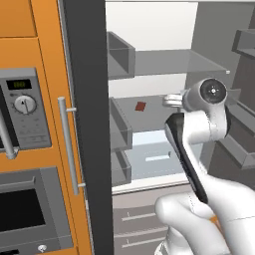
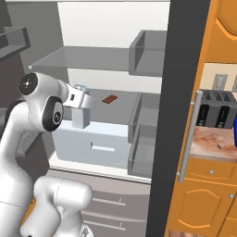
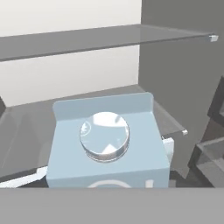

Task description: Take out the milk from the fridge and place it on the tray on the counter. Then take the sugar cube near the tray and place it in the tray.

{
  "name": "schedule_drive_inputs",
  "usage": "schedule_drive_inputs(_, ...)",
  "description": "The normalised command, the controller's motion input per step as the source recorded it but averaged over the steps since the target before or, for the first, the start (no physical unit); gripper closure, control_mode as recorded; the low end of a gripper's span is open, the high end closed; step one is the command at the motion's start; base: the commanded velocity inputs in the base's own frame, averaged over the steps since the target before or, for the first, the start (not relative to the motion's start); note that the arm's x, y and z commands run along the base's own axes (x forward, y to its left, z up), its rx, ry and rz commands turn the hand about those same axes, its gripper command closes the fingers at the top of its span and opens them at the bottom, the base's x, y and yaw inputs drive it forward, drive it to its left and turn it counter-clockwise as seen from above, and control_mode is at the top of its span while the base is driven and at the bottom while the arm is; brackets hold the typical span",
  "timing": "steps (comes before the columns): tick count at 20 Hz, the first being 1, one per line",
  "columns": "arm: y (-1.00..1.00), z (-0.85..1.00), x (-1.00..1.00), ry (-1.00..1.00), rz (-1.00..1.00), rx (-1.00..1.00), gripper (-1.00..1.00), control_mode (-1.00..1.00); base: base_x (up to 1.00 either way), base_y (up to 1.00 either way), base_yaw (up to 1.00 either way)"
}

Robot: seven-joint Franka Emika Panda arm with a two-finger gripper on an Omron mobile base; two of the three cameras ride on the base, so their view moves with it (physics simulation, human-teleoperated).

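We are on the first step: getting the milk (image 2: 80, 117) out of the fridge (image 2: 159, 139). The fridge door is open, and our arm reaches inside.

In the right base view, the milk is held in our gripper left of the middle of the frame, just above the pale blue drawer (image 2: 92, 144). Our gripper (image 2: 83, 101) sits right over the top of the carton. In the hand view the milk fills the lower middle of the frame, very close, with its round shiny cap (image 3: 104, 136) looking up at us. A small reddish-brown thing (image 2: 109, 99) lies farther back on a grey shelf, and we leave it alone.

The hand view shows a finger on each side of the carton, so we can tell that the jaws are closed on it. They look set around the top of it.

We think the next move is to lift the milk a little and pull it straight back out, without bumping the shelf above. Then we must turn to the counter (image 2: 210, 139) at the right edge of the right base view, where the tiny sugar cube (image 2: 221, 145) sits near the toaster (image 2: 216, 109).
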Motion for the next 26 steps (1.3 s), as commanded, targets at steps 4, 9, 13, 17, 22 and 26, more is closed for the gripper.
schedule_drive_inputs(4, 0.24, 0.30, -0.52, 0.01, 0.18, 0.03, 1.00, -1.00, 0.00, 0.00, 0.00)
schedule_drive_inputs(9, 0.15, 0.45, -0.81, 0.04, 0.21, 0.12, 1.00, -1.00, 0.00, 0.00, 0.00)
schedule_drive_inputs(13, 0.13, 0.13, -0.49, 0.01, 0.11, 0.06, 1.00, 1.00, -0.50, 0.16, 0.08)
schedule_drive_inputs(17, 0.00, 0.00, 0.00, 0.00, 0.00, 0.00, 1.00, 1.00, -1.00, 0.21, 0.06)
schedule_drive_inputs(22, 0.00, 0.00, 0.00, 0.00, 0.00, 0.00, 1.00, 1.00, -1.00, -0.27, -0.02)
schedule_drive_inputs(26, 0.00, 0.00, 0.00, 0.00, 0.00, 0.00, 1.00, 1.00, -0.41, -1.00, -0.08)
